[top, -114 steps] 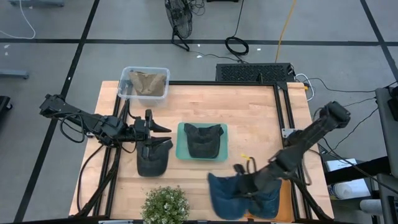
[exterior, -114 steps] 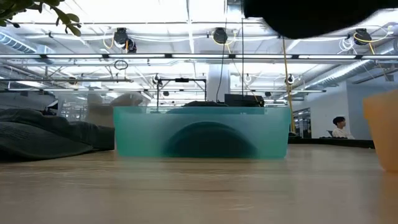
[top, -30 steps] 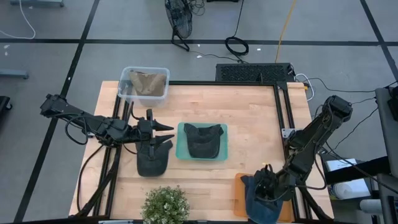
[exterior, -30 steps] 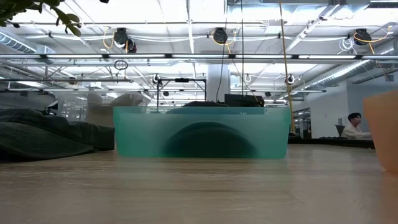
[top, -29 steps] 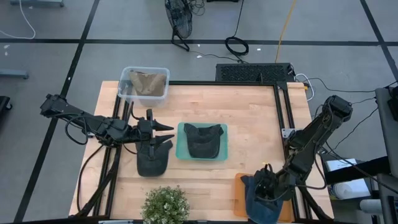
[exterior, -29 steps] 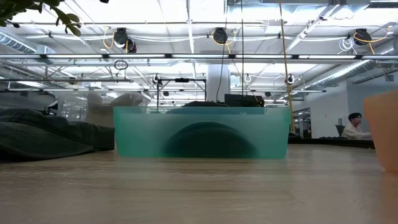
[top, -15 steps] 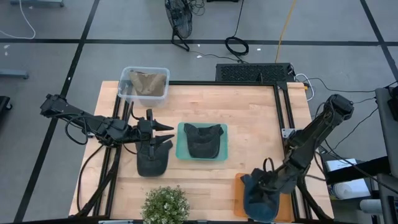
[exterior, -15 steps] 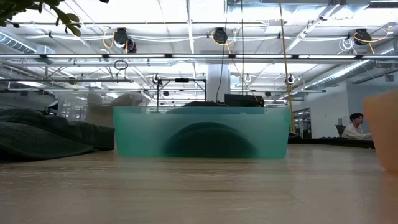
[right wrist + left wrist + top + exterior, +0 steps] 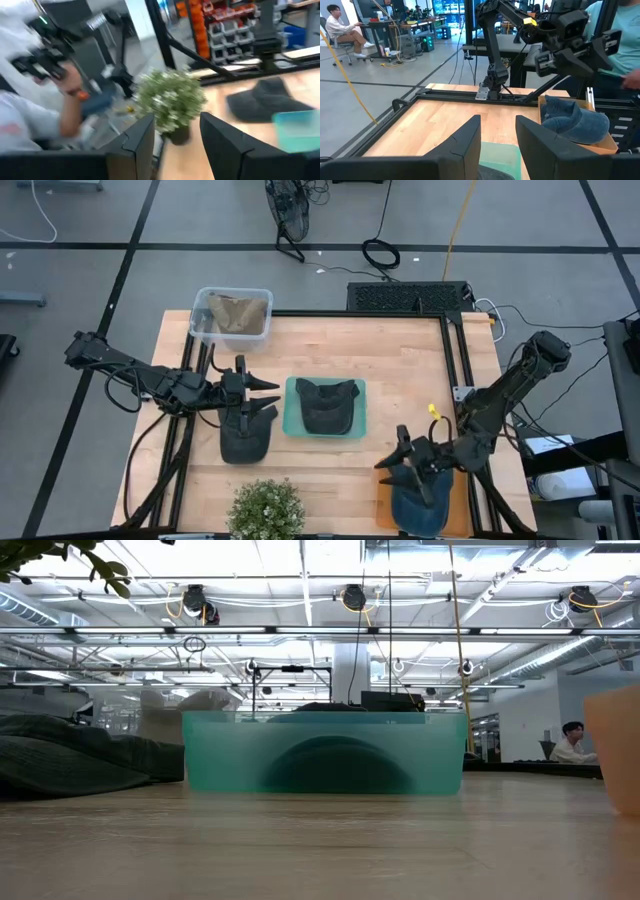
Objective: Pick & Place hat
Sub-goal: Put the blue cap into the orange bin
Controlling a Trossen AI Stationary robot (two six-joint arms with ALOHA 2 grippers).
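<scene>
A blue hat (image 9: 420,508) lies in the orange tray (image 9: 384,502) at the table's near right; it also shows in the left wrist view (image 9: 575,122). My right gripper (image 9: 393,463) hovers open just left of and above it, holding nothing. A dark hat (image 9: 325,408) lies in the green tray (image 9: 292,420) at the middle. Another dark hat (image 9: 245,438) lies flat on the table left of that tray. My left gripper (image 9: 262,396) stands open above this hat's far end, its fingers pointing toward the table's right.
A clear bin (image 9: 232,312) holding a tan hat stands at the far left corner. A potted plant (image 9: 265,508) stands at the near edge, left of the middle. Bare wood lies at the far right of the table. People show in the room beyond.
My right gripper has risen off the blue hat and drawn back toward the table's left and far side, turning level. The blue hat stays in the orange tray. My left arm has kept still.
</scene>
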